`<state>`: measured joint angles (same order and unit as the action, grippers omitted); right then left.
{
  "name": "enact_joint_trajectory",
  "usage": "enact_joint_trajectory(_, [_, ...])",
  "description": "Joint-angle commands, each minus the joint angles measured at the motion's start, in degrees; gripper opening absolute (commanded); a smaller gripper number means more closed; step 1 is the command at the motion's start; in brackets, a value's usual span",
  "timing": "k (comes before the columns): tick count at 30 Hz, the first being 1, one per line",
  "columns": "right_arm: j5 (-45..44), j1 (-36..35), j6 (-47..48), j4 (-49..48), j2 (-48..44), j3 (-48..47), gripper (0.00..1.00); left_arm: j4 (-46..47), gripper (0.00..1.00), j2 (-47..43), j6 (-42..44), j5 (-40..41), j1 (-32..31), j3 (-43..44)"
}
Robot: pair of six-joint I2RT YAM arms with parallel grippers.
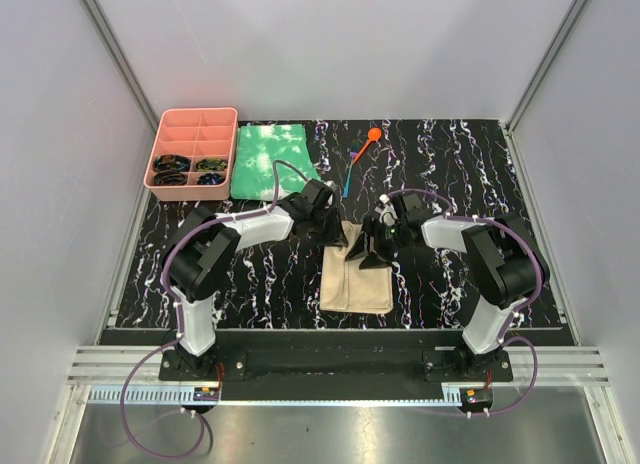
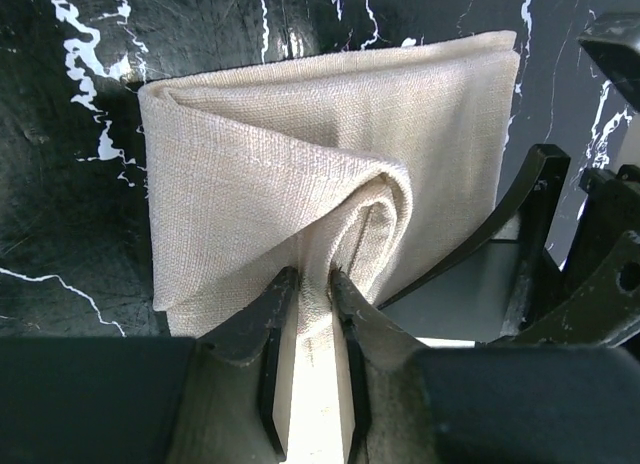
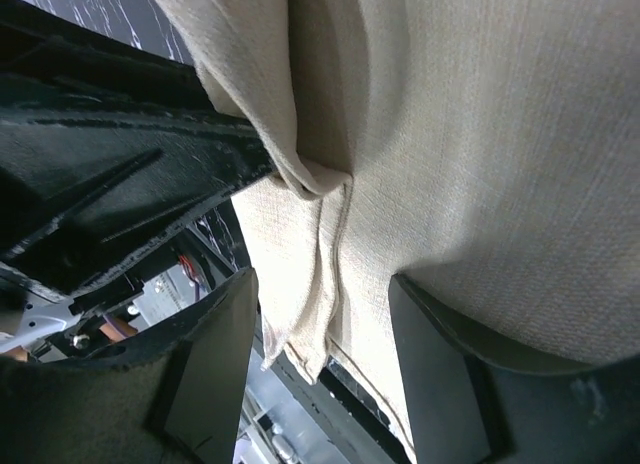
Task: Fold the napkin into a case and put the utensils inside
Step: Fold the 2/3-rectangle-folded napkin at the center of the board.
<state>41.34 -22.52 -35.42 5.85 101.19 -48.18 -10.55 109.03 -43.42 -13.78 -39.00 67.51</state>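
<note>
Napkin (image 2: 250, 184) — coarse tan weave, folded

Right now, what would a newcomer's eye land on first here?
The left hand pinches up a fold of the tan napkin at mid-table, with the right hand open right beside it. Behind them lie an orange spoon, a green cloth and a pink tray at the far left.

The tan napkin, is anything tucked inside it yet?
No utensil shows in the napkin; the orange spoon and blue utensil lie on the table behind it. The left pincer pinches a raised fold. The inside of its folds is hidden.
</note>
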Motion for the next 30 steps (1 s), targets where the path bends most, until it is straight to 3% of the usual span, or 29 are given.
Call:
enact_joint_trajectory(1, [-3.5, 0.5, 0.9, -0.1, -0.9, -3.8, 0.63, 2.5, 0.24, 0.0, 0.2, -1.5, -0.1, 2.1])
enact_joint_trajectory(7, [-2.8, 4.6, 1.6, 1.4, 1.5, -9.7, 0.59, 1.8, 0.25, -1.1, 0.2, -2.1, -0.1, 1.9])
enact_joint_trajectory(14, [-1.4, 4.6, 3.4, 5.6, 6.7, -17.3, 0.41, 1.8, 0.25, -1.0, -0.1, -2.5, -0.1, 2.5])
enact_joint_trajectory(24, [-1.8, 4.5, 3.9, 5.4, 9.2, -17.6, 0.37, 1.5, 0.25, -0.5, 0.3, -2.7, -0.1, 3.7])
enact_joint_trajectory(28, [-3.5, 4.6, 3.7, 5.3, 11.0, -19.0, 0.25, 0.9, 0.26, -0.7, 0.8, -2.6, -0.3, 4.0])
enact_joint_trajectory(30, [-4.6, 4.6, 3.6, 5.4, 11.2, -19.7, 0.17, -0.8, 0.36, -2.0, 1.8, -1.3, -0.3, 3.8])
